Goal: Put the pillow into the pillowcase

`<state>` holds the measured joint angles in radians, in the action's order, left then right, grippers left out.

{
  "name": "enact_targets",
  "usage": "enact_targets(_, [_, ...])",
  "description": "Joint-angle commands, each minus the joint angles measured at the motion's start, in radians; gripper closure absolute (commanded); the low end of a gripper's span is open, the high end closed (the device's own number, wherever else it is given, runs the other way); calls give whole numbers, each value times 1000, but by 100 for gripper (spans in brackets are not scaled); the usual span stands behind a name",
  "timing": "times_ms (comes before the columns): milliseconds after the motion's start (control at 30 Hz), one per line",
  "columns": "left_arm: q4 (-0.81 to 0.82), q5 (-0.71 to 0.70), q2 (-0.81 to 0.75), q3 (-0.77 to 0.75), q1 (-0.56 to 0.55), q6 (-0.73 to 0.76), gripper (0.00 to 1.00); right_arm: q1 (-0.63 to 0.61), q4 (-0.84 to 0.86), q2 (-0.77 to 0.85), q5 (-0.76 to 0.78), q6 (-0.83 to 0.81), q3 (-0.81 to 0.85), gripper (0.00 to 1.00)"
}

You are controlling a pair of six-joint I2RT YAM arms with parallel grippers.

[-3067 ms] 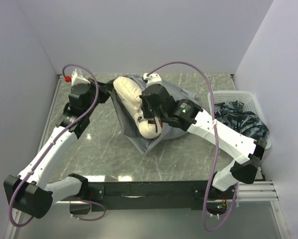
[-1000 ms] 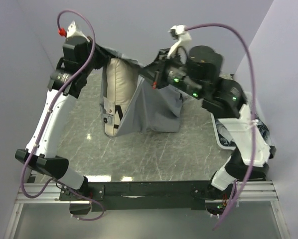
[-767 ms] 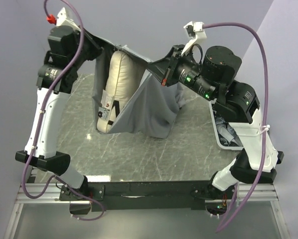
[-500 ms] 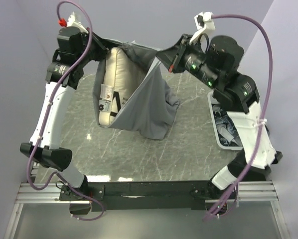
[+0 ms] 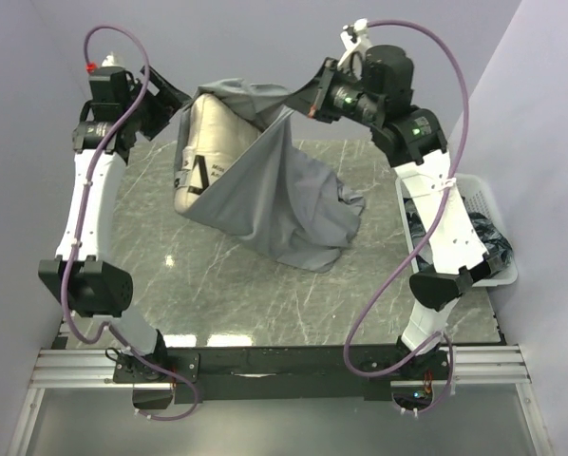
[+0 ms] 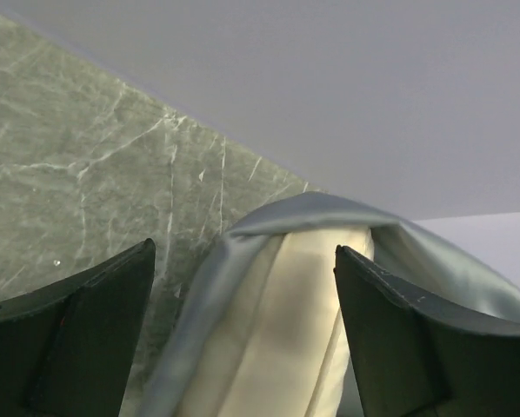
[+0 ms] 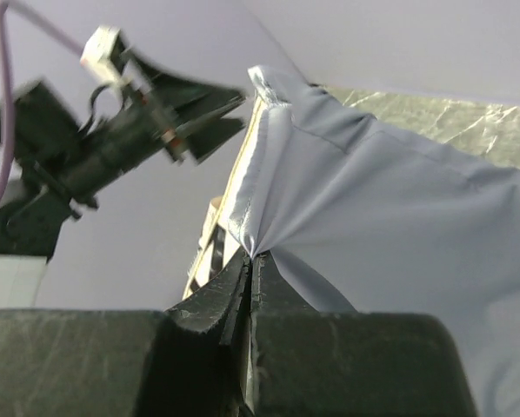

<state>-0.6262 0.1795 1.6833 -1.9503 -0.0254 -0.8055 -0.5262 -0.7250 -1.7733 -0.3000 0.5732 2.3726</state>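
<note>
A: Counter (image 5: 170,285), grey marble. Pillowcase (image 5: 293,209) hangs above it, lower folds seemingly reaching the surface. Pillow (image 5: 206,142) stands upright in the open mouth, its lettered side uncovered

B: Step?

A: Seating the pillow, I judge: partly in, not yet swallowed. Right gripper (image 5: 310,95) is up high, jaws pinching the pillowcase hem. Left gripper (image 5: 175,99) has its jaws spread and holds nothing; the cloth-capped top of the pillow is just beyond them, apart

B: Next?

A: Likely the left jaws re-pinch the near hem, then both lift and shake so the pillow drops deeper
</note>
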Motion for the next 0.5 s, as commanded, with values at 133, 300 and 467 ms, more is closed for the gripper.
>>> enact_targets(133, [100,-57,-263,171,93,-32,14,52,130,119,-172,27,-79,100])
enact_targets(300, [161,50,-350,376,99,-61,32,55,121,178,-133,-6,-138,100])
enact_targets(467, [290,135,-473,696,97,-118,43,63,102,170,-149,-1,-104,100])
